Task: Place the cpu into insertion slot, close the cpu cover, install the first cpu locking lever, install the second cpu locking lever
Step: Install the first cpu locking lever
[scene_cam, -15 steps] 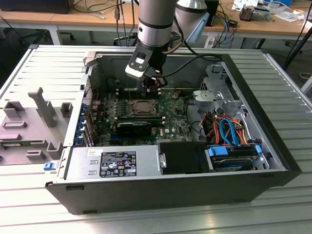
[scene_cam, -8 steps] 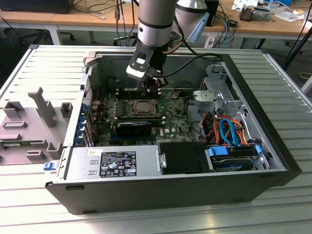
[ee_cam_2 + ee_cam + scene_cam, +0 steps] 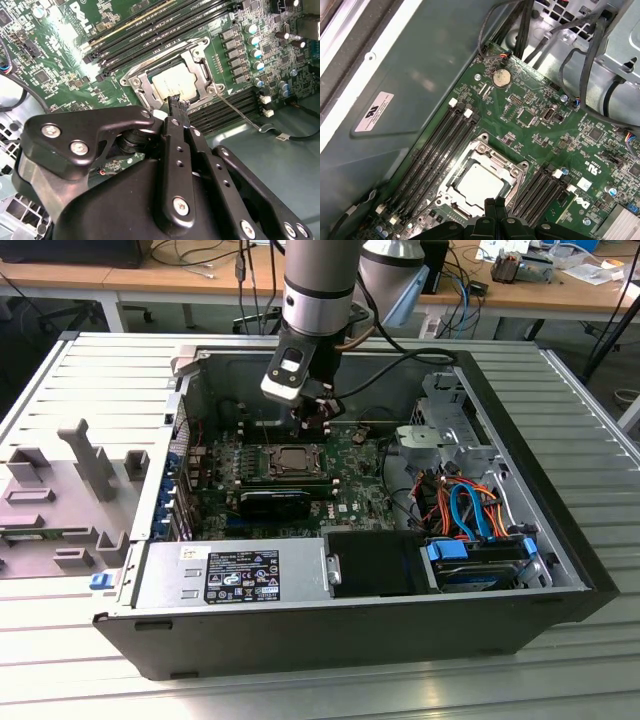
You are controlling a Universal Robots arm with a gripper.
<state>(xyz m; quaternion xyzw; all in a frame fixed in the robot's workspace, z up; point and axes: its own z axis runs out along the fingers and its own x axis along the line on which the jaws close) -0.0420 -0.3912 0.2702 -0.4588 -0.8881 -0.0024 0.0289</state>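
The cpu [image 3: 176,82] [image 3: 480,184] lies flat in the insertion slot [image 3: 136,81] [image 3: 445,187] on the green motherboard; its silver top shows through the cut-out of the cpu cover [image 3: 198,67] [image 3: 492,159], which lies down over it. A thin wire lever [image 3: 242,114] sticks out from one corner of the socket, slanting away over the memory slots. My gripper [image 3: 178,102] [image 3: 495,202] [image 3: 318,425] hovers just above the socket's edge, fingertips together and holding nothing. In the exterior view the socket [image 3: 296,459] sits just below the gripper.
Black memory slots [image 3: 437,150] flank the socket on both sides. The open computer case [image 3: 560,540] holds a drive cage with coloured cables [image 3: 470,505] at the exterior view's right and a power supply [image 3: 235,575] in front. Grey fixtures [image 3: 70,490] lie on the table at the left.
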